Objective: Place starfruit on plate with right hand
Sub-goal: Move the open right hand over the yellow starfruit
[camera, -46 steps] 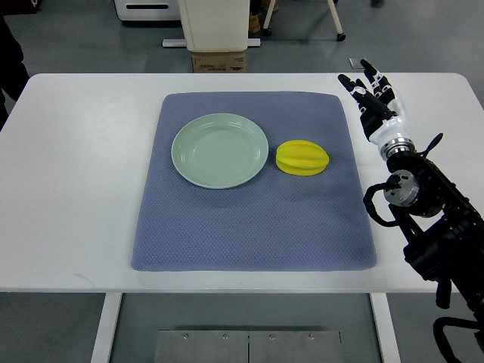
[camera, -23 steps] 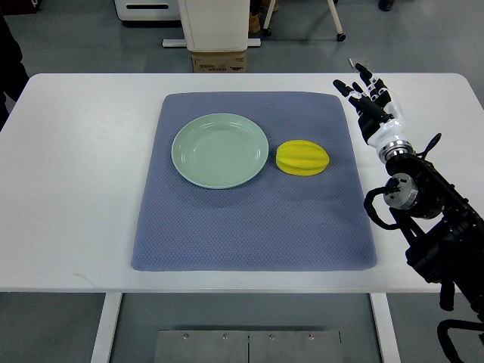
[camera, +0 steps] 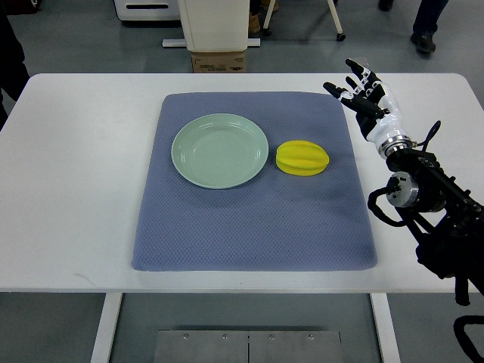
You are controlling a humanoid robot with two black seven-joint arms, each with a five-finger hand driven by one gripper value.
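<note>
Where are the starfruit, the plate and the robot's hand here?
starfruit (camera: 302,158), top view, middle of the fruit
plate (camera: 220,150), top view, bare centre
right hand (camera: 366,96), top view, middle of the hand

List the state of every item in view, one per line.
starfruit: lying on the mat just right of the plate, not held.
plate: empty, flat on the mat.
mat: spread flat on the table.
right hand: open, fingers spread, holding nothing, over the table off the mat's far right corner.
table: white, carrying the mat.
</note>
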